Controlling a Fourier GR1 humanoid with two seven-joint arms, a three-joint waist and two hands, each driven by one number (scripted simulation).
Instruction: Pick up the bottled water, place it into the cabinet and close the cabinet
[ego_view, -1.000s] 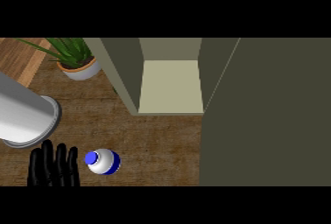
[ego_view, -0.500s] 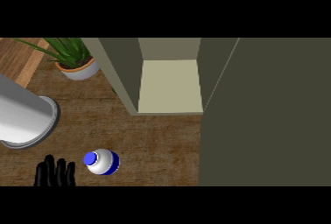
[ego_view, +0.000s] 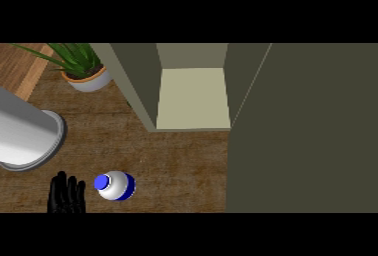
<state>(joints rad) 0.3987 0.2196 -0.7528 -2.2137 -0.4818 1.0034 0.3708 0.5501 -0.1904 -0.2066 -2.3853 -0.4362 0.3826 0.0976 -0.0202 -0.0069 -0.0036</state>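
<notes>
Head view of the wooden counter (ego_view: 177, 160). The bottled water (ego_view: 115, 186), seen from above with its blue cap toward the left, stands on the counter near the lower edge, in front of and to the left of the open cabinet (ego_view: 193, 97). The left hand (ego_view: 66, 196) shows at the lower left, just beside the bottle without touching it, fingers straight and close together, holding nothing. A potted plant (ego_view: 85, 72) stands at upper left; a large grey cylinder (ego_view: 26, 137) lies at the left edge.
</notes>
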